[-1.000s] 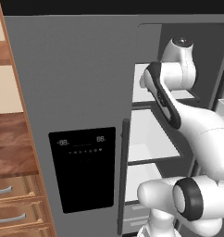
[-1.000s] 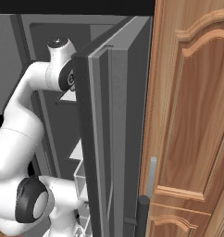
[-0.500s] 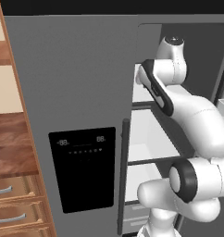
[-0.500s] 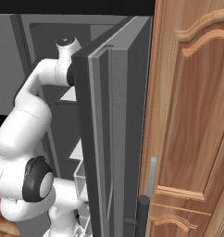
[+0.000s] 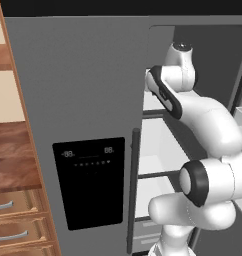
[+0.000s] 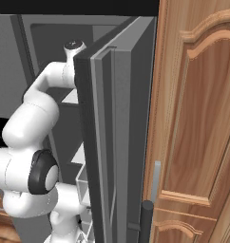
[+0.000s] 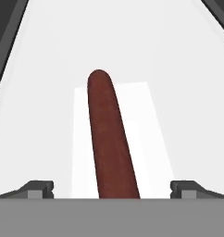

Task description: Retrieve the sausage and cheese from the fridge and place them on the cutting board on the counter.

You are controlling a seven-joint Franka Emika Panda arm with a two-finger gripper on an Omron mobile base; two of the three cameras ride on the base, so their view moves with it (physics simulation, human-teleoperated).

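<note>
The sausage [image 7: 110, 139] runs down out of sight at the bottom of the hand view, so its near end is cut off there, between the two finger tips [image 7: 37, 189], of which only the very ends show. In the right base view the open fridge door [image 6: 117, 142] covers the arm beyond its upper joint. In the left base view the worktop [image 5: 13, 160] is cut by the left edge.
</note>
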